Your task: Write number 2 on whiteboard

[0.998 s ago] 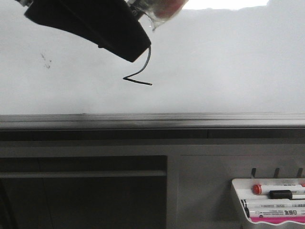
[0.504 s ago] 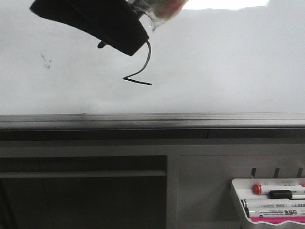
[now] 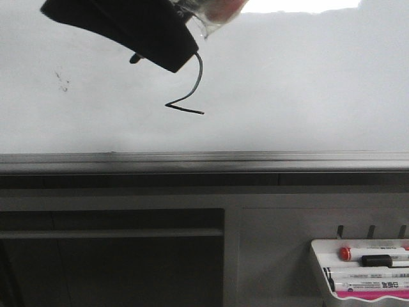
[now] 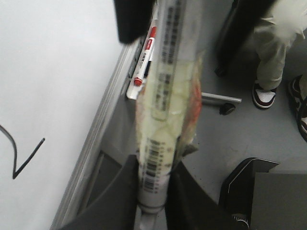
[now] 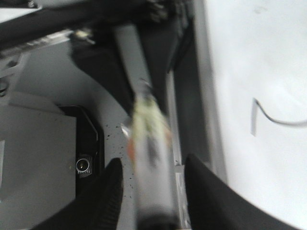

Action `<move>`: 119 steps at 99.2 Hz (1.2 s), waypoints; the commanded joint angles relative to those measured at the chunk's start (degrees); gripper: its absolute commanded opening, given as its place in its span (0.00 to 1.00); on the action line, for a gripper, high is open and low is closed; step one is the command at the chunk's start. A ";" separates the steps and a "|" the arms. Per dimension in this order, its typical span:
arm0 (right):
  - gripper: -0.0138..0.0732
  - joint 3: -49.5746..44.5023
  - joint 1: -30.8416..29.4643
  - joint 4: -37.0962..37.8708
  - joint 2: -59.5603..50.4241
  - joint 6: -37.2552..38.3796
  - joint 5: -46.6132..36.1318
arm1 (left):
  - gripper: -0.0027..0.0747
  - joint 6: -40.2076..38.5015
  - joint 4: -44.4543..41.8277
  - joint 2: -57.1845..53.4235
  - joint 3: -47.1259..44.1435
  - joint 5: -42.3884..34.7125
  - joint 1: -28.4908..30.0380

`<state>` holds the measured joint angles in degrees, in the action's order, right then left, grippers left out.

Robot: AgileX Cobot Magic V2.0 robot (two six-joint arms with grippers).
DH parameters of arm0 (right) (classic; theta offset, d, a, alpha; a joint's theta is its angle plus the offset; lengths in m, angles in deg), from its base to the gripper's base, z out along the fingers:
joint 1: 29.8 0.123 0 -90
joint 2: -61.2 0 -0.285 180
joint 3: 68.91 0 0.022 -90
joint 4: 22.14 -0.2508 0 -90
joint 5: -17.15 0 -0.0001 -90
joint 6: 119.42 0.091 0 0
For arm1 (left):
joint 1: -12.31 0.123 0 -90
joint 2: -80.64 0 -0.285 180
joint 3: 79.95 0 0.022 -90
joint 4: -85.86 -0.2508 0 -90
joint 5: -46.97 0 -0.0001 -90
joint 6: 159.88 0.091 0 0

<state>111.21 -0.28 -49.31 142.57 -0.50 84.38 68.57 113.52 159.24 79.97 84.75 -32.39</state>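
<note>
Black number 2 [image 3: 186, 96] mid-whiteboard [image 3: 307, 89], bare board around; left gripper [image 4: 152, 203] clamps marker [image 4: 168, 105]; right gripper [image 5: 152, 191] likewise.

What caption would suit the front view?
A black gripper hangs over the whiteboard, partly covering the number 2 drawn there.

On the whiteboard [image 3: 307, 83] a thin black number 2 [image 3: 186, 93] is drawn, its flat base stroke visible; a black gripper [image 3: 128, 29] covers its upper part. Below right, a white marker tray [image 3: 317, 268] holds several markers [image 3: 374, 260].
</note>
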 commanded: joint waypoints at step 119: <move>0.48 -14.18 -19.44 -1.09 -20.24 9.46 -5.23 | 0.01 -17.37 5.99 -4.69 -14.94 -25.88 40.65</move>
<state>95.72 -19.38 -48.29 122.69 8.97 81.90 51.84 118.24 153.82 61.63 61.68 8.15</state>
